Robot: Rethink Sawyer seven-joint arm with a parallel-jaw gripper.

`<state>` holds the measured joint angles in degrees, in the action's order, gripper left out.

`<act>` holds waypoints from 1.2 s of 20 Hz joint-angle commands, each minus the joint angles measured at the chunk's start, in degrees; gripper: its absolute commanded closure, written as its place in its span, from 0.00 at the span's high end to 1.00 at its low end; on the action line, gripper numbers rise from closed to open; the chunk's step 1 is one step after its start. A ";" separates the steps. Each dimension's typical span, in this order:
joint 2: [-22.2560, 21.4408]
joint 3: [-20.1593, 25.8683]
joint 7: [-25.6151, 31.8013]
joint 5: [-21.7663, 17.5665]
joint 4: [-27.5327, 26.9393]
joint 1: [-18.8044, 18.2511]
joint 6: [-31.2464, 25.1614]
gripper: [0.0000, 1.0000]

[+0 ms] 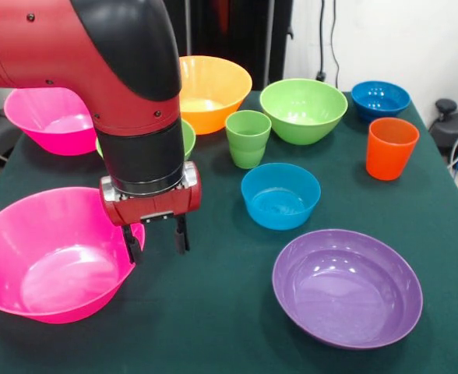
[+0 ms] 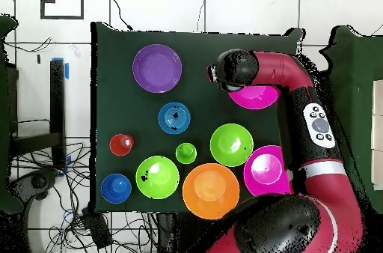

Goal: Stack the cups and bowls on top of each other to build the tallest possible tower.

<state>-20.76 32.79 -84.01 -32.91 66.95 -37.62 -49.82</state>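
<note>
My gripper (image 1: pixel 156 240), fingers parted and empty, hangs straddling the rim of the large pink bowl (image 1: pixel 54 261), which sits at the table's (image 1: pixel 213 312) edge directly below me.

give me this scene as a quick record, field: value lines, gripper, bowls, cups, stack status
gripper: gripper open, straddling the right rim of the near pink bowl
pink bowls: near one at front left, far pink bowl behind the arm
orange bowl: orange bowl at back
green bowls: green bowl at back, second green bowl mostly hidden by the arm
blue bowls: mid blue bowl, far blue bowl
purple bowl: purple bowl front right
cups: green cup, orange cup, both upright
stack status: nothing stacked yet
</note>
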 commanded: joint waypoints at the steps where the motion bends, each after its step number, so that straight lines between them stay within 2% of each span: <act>1: -3.33 0.97 7.36 -1.99 5.88 0.57 3.34 1.00; 7: -5.04 0.51 7.77 -2.33 5.89 0.85 1.72 1.00; 12: -5.25 0.81 8.04 -2.87 6.83 0.26 3.63 1.00; 24: -2.70 1.81 8.53 -3.41 7.27 -0.37 6.65 1.00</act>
<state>-26.03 32.82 -84.01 -33.36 69.31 -38.17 -48.55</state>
